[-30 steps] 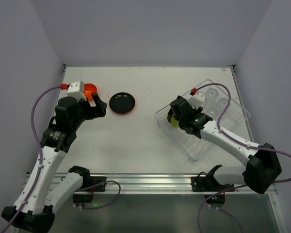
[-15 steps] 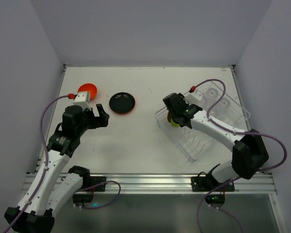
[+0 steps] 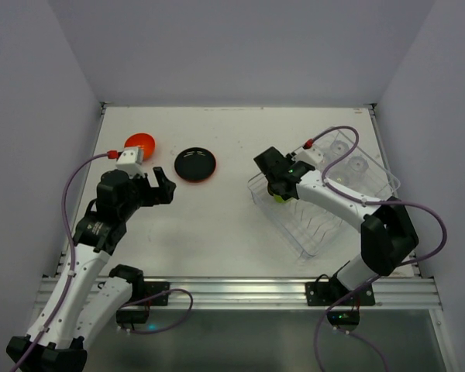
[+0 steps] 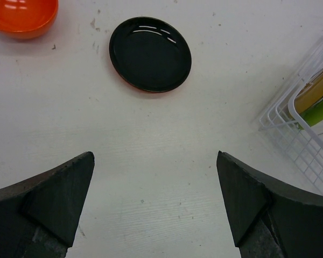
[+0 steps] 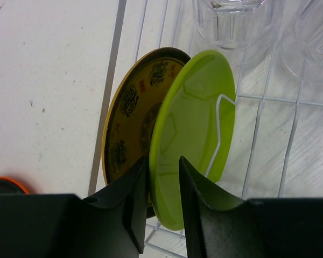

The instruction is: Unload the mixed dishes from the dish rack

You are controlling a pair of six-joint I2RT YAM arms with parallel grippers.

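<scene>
My right gripper (image 5: 162, 161) comes in from 6 o'clock, its black fingers (image 5: 130, 209) closing around the lower rim of the lime green plate (image 5: 196, 123). That plate stands on edge in the dish rack (image 5: 280, 100), with a thin white divider crossing its face. The brown-yellow patterned plate (image 5: 130, 123) leans just behind it at 9 o'clock. I see one clear cup (image 5: 234, 21) at 12 o'clock and another (image 5: 312, 32) at 2 o'clock. The white table (image 5: 48, 80) fills the 10 o'clock side.

White scuffed tabletop (image 3: 217, 232); 3 pale lavender walls (image 3: 240, 46); aluminium rail (image 3: 232, 288).
</scene>
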